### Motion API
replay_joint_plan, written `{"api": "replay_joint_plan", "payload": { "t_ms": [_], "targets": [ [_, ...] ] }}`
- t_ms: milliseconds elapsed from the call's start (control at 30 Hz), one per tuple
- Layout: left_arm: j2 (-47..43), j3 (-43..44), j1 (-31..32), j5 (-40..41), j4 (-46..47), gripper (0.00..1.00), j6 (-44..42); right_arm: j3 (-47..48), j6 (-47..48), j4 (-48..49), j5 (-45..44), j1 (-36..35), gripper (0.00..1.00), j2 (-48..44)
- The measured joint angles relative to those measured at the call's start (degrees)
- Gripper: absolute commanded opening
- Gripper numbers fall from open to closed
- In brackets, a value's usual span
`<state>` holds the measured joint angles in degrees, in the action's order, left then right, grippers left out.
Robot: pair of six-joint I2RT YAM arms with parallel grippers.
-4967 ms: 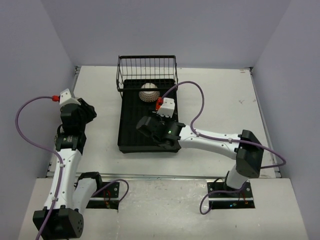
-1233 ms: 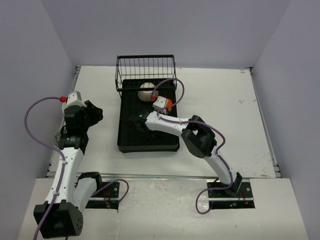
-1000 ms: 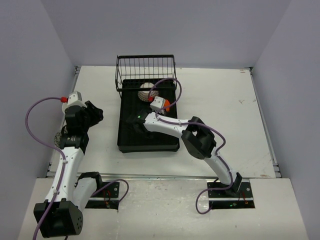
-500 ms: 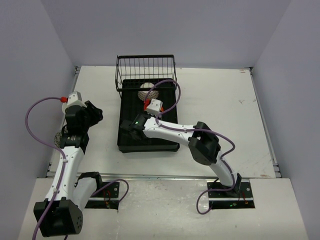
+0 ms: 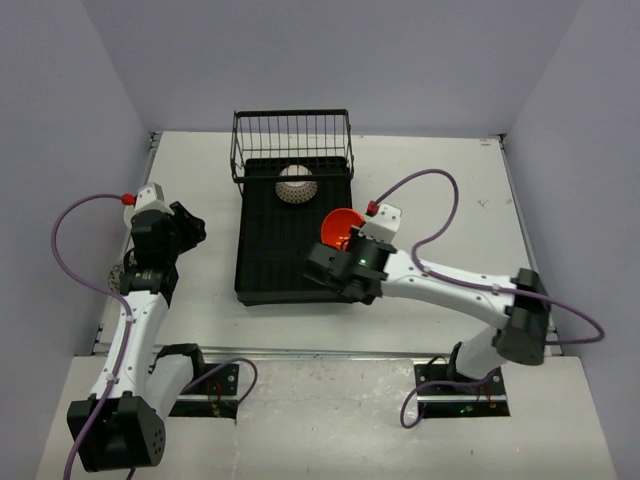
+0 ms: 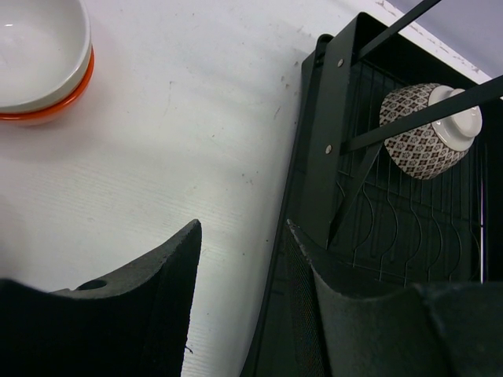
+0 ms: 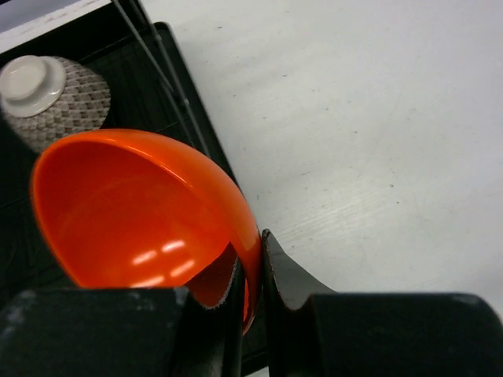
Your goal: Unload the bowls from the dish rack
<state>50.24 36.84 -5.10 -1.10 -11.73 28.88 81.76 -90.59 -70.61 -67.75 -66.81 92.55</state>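
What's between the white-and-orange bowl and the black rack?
Nothing: the left wrist view shows only bare table between the white-and-orange bowl and the dish rack.

1. The dish rack [image 5: 270,250], a black gridded tray with an upright wire basket at its far end, lies flat mid-table.
2. A patterned bowl [image 5: 297,185] sits upside down in it, near the basket.
3. An orange bowl [image 5: 340,227] hangs tilted over the rack's right edge, its rim pinched by the right gripper [image 7: 251,271].
4. A white bowl [image 6: 31,39], nested in an orange one, rests on the table left of the rack.

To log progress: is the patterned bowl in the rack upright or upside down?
Upside down: the patterned bowl shows its white foot ring on top.
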Motion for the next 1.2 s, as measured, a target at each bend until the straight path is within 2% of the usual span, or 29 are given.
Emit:
{"api": "replay_joint_plan", "payload": {
  "t_ms": [100,167,300,433,600,767,933,1100,1200],
  "targets": [
    [-0.22,0.0,0.0,0.44,-0.39,0.48,-0.02,-12.87,14.32,17.81,4.11,0.35,0.0,-12.46],
    [-0.66,0.0,0.0,0.92,-0.66,0.48,-0.04,-18.84,22.75,26.67,8.0,1.55,0.0,-17.53],
    [-1.42,0.0,0.02,1.14,-0.9,0.48,-0.02,-21.66,35.3,37.86,14.6,5.77,0.0,-18.36],
    [-1.44,0.0,0.02,1.16,-1.29,0.48,-0.04,-27.63,43.76,45.07,22.93,12.39,0.0,-21.77],
    [-0.7,0.02,0.02,1.2,-1.29,0.48,-0.39,-31.5,51.34,47.19,31.85,27.47,0.0,-28.35],
    [0.96,0.26,0.04,1.22,-1.4,0.47,-0.42,-31.5,53.72,48.74,38.03,42.16,0.0,-29.73],
    [2.16,2.95,0.07,0.96,-1.86,0.47,-0.57,-31.78,52.43,48.76,43.56,56.26,0.0,-27.19],
    [-0.96,3.67,0.09,0.37,-1.64,0.46,-0.98,-32.22,52.22,47.32,50.9,70.01,0.0,-22.36],
    [-1.51,4.35,0.17,-0.55,-1.68,0.46,-1.16,-31.39,52.46,44.22,53.9,73.07,0.0,-18.97]
  ]
}}
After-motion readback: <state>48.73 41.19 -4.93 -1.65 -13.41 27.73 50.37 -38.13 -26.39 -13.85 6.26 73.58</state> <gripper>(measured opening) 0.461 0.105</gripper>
